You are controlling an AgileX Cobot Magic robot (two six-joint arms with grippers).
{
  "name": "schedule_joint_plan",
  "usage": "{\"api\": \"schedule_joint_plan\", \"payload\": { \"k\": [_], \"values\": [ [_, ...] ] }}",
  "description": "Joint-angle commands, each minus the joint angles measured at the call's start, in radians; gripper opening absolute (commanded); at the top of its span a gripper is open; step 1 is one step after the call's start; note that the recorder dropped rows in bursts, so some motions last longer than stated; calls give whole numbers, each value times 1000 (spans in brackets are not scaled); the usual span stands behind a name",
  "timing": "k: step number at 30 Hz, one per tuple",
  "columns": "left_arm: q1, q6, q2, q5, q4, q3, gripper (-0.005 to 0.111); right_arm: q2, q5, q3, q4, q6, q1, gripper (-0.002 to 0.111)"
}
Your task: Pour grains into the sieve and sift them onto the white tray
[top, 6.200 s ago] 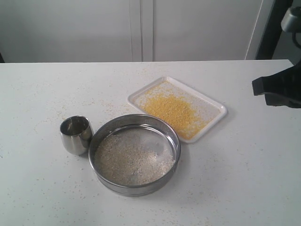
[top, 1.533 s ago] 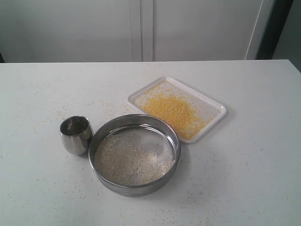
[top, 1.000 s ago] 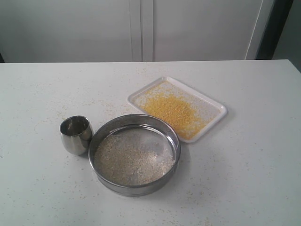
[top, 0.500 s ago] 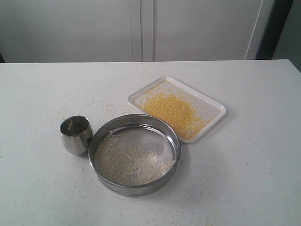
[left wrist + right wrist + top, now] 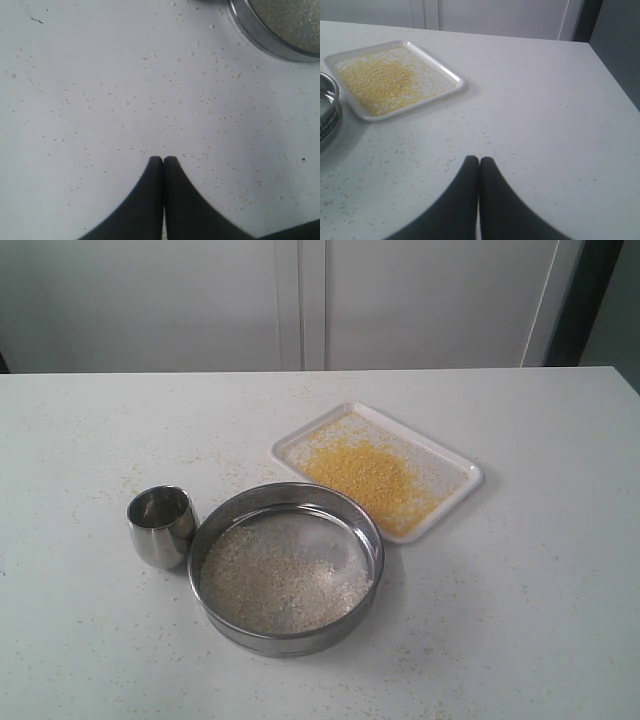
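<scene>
Table [image 5: 540, 590] bears sieve [image 5: 290, 642], grains [image 5: 365, 475] on white tray [image 5: 462, 468], possibly empty cup [image 5: 160, 530].

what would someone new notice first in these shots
The bright yellow grains heaped on the white tray, near the middle of the table, catch the eye first. In front of the tray sits the wide steel sieve, its mesh covered with pale beige bits. A small steel cup stands just left of it in the exterior view.
</scene>
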Motion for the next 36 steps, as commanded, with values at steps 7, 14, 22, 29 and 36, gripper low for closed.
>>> {"api": "schedule_joint_plan", "payload": {
  "k": [7,14,22,29,36],
  "values": [
    [2,3,-7,8,-5,7,0,-5,-14,7,-11,-10,-37,0],
    [2,3,-7,8,-5,7,0,-5,-14,7,-11,-10,-51,0],
    [2,3,-7,8,-5,7,0,-5,-14,7,-11,-10,-51,0],
    [2,3,-7,8,-5,7,0,-5,-14,7,-11,-10,-51,0],
    [2,10,-7,1,9,7,0,-5,-14,7,-11,-10,-51,0]
  ]
}}
